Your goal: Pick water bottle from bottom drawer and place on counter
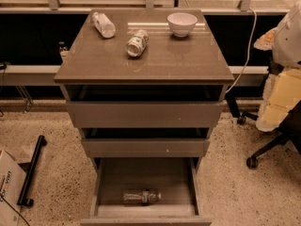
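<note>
1. The arm and gripper show at the right edge of the camera view, and the fingers are released. Nothing in view suggests they hold anything.
2. Your target, the water bottle (141, 197), lies on its side on the flat floor of the bottom drawer (99, 187). It is roughly centred, near the drawer's front edge, with its long axis running left to right. Nothing touches it.
3. It lies below and to the left of the fingers. They are certainly well apart from it.
4. The step in hand is the reach, and it is not yet begun. Bring the fingers down from above, in front of the middle drawer (146, 147), whose front overhangs the back of the open one.
5. Set the fingers across the bottle's narrow width, around the dark label band, and close gently. The ribbed plastic will probably give, and a round body may roll forward or back if you nudge only one side.
6. Lift straight up between the drawer walls. Then swing outward past the middle and top drawer (143, 114) fronts, both standing slightly ajar.
7. On the counter (178, 65), a green-and-white can, a white-labelled bottle (103, 24) and a white bowl (182, 23) sit toward the back. Aim for the nearer part, apart from all three.
</note>
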`<state>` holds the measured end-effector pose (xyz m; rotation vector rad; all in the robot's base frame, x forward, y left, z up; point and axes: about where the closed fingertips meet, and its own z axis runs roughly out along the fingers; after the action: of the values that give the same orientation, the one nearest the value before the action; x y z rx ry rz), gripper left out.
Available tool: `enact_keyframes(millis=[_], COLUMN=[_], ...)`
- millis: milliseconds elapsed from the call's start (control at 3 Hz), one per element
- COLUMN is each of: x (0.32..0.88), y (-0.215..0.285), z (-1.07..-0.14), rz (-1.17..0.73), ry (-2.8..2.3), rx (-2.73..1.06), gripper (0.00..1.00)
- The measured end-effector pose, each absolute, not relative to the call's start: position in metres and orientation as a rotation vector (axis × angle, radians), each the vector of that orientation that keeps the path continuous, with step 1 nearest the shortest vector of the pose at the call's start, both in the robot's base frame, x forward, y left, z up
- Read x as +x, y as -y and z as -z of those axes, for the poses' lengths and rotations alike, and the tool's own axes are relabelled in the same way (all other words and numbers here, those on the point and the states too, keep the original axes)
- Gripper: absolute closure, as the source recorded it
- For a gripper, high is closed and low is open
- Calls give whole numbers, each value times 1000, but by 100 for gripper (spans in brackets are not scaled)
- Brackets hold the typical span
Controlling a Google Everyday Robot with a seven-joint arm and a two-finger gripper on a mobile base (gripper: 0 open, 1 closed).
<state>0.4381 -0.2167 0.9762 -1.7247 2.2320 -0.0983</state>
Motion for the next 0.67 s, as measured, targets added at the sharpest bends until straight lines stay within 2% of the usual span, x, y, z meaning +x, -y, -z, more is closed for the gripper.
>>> enact_keyframes(millis=[667], x=[440], y=[209], z=[-968], rz=[58], ry=[-2189], rx=[-1739], gripper=[0])
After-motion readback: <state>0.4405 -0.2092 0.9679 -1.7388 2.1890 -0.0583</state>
